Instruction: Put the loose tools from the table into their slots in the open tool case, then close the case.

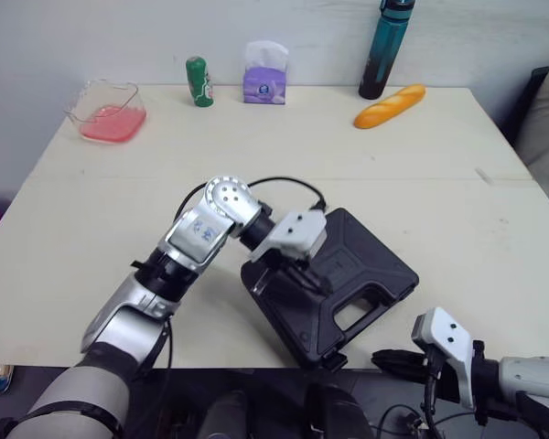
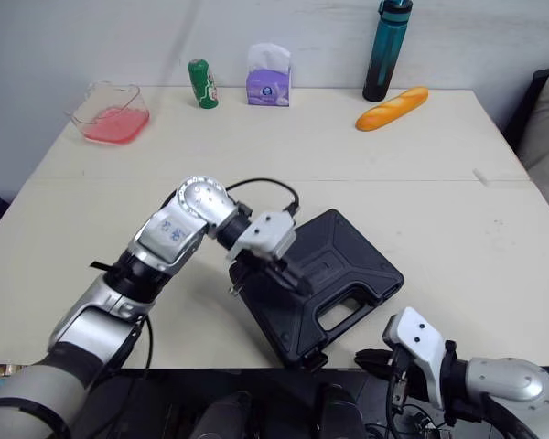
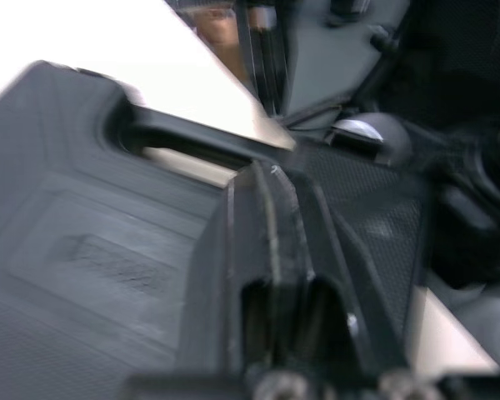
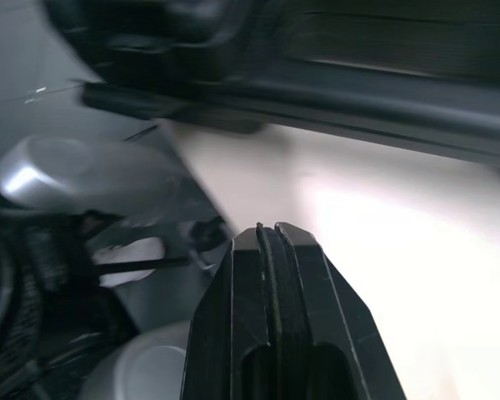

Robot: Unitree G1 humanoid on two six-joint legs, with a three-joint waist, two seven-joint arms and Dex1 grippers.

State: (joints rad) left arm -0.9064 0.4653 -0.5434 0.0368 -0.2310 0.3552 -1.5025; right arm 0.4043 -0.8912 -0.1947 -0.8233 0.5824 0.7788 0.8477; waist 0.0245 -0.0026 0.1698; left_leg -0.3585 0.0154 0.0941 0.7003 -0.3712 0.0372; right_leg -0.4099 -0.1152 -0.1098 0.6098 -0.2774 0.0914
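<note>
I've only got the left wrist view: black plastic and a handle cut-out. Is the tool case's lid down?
Observer: Yes, the black plastic tool case lies closed and flat near the front edge of the beige table.
Operator: Where's the right hand?
Observer: The right hand is at that front edge, right of the case and apart from it, fingers shut.
Operator: What's on the far side?
Observer: A golden bread loaf and a teal bottle.

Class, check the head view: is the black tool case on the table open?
No: the case lies flat with its lid shut, its moulded top and handle facing up.
</note>
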